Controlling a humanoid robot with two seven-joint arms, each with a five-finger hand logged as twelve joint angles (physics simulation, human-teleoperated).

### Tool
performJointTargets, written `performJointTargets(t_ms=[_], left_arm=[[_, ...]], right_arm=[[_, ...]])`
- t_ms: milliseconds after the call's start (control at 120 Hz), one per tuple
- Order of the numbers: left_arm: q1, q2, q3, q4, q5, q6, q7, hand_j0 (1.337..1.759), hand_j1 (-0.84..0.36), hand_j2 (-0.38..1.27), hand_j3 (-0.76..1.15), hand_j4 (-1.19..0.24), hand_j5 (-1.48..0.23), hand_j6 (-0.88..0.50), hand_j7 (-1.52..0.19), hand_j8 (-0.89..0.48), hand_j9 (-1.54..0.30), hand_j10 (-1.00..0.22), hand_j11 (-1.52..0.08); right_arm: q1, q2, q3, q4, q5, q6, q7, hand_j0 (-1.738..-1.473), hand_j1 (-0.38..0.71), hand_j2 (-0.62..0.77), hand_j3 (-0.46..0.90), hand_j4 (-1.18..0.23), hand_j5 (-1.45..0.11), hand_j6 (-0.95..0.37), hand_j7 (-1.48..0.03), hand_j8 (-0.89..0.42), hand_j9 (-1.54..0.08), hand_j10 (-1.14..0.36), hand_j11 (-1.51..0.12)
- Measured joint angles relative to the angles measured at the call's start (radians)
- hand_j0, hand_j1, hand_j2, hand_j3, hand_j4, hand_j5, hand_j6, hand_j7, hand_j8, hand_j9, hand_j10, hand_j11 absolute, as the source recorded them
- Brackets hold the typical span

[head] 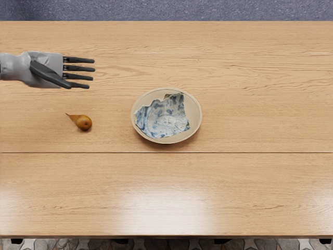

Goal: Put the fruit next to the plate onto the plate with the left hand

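A small yellow-brown pear point(81, 122) lies on its side on the wooden table, its stem end pointing left. To its right, about a hand's width away, sits a round beige plate point(193, 107) with a blue and white pattern in its middle. My left hand point(78, 72) comes in from the left edge and hovers above and behind the pear. Its dark fingers point(79, 68) are stretched straight out to the right and hold nothing. The right arm does not show.
The wooden table point(250, 182) fills nearly the whole view, with a seam running across it just below the plate. Its far edge meets a grey-blue floor at the top.
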Motion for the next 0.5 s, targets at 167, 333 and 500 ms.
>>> performJointTargets(t_ms=[167,333,500], left_arm=[[0.005,0.024,-0.003,-0.006,0.006,-0.002,0.011,1.656,0.35,0.00,0.00,0.00,0.00,0.00,0.00,0.00,0.00,0.00,0.00],[0.008,0.025,-0.002,-0.006,0.011,-0.002,0.013,1.657,0.35,0.00,0.00,0.00,0.00,0.00,0.00,0.00,0.00,0.00,0.00],[-0.068,0.073,0.048,-0.005,0.019,-0.002,0.014,1.658,0.35,0.00,0.00,0.00,0.00,0.00,0.00,0.00,0.00,0.00,0.00]], right_arm=[[0.003,0.000,-0.001,0.000,0.000,0.000,-0.001,-1.656,-0.34,0.00,0.00,-0.01,-0.01,-0.01,-0.01,-0.01,-0.01,-0.01,-0.01],[0.004,0.000,-0.001,0.000,0.000,0.000,-0.001,-1.657,-0.34,0.00,0.00,-0.01,-0.01,-0.01,-0.01,-0.01,-0.01,-0.01,-0.01],[0.004,0.000,-0.001,0.000,0.000,0.001,-0.001,-1.658,-0.34,0.00,0.00,-0.01,-0.01,-0.01,-0.01,-0.01,-0.01,-0.01,-0.01]])
